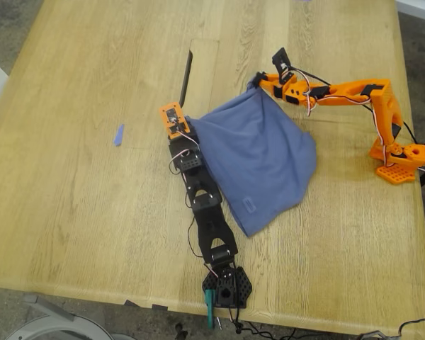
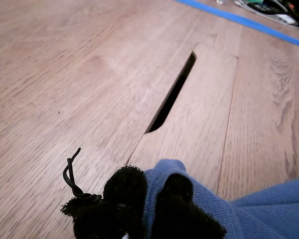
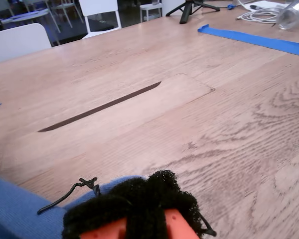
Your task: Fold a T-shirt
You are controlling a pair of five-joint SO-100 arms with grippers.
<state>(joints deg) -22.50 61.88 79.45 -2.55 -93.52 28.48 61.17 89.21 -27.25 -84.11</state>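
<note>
We hold the slate-blue cotton T-shirt by two corners above the light oak table.

In the first wrist view our first gripper, on the black arm, has its fuzzy black pads clamped on a ribbed blue edge. Our second gripper, on the orange arm, is closed over cloth. In the exterior view the shirt hangs spread out between both arms, beside the dark slot; a small blue scrap lies well apart toward that view's left.

Even soft daylight, slightly soft focus.
</note>
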